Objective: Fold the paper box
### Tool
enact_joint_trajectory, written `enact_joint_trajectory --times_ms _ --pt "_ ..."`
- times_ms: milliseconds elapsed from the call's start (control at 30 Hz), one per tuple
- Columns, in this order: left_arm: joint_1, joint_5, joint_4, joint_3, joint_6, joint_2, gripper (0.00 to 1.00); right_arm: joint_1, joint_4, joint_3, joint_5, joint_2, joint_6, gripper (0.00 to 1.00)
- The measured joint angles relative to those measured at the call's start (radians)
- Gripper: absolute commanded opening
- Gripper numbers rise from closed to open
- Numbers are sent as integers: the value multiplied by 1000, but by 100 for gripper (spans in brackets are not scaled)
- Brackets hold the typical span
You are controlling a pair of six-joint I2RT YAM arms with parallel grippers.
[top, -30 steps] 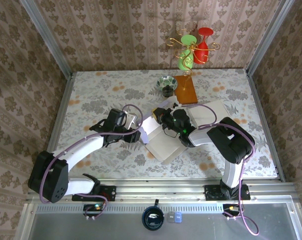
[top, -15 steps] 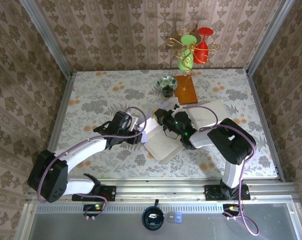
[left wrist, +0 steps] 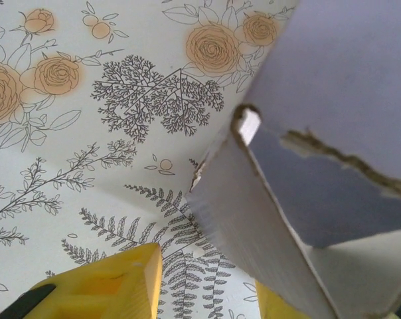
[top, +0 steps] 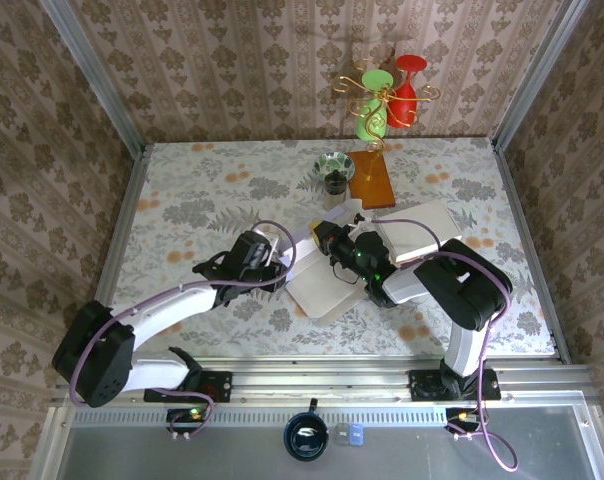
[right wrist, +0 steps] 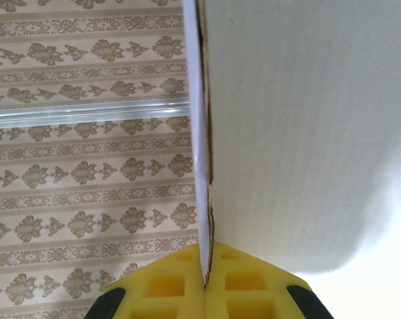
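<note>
Your right gripper [right wrist: 206,282] is clamping the paper box [top: 322,290] | your left gripper [left wrist: 207,279] is straddling a flap [left wrist: 253,219], jaws apart | folding is looking partway, walls unfinished.

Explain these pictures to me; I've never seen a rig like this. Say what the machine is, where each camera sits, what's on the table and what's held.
Two robot arms are bolted at the near edge of a table with a floral cloth. The wide picture looks down from above and behind them. The other two come from cameras on each wrist, so the yellow shapes are the arm's own fingers. In the middle lies a white paper box, partly folded. The right fingers are shut on the edge of one box panel. The left fingers stand apart, with a box wall between them. Further back sit a small bowl and a gold stand on a brown wooden base, holding a green glass and a red glass.
</note>
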Motion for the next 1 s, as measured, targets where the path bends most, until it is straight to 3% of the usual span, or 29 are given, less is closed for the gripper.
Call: enact_joint_trajectory --times_ms 767,1000 --pt "-45 -157 103 -8 -124 68 34 92 93 0 180 61 -64 3" --pt "-45 -175 113 -11 -161 72 23 104 96 0 208 63 -67 0"
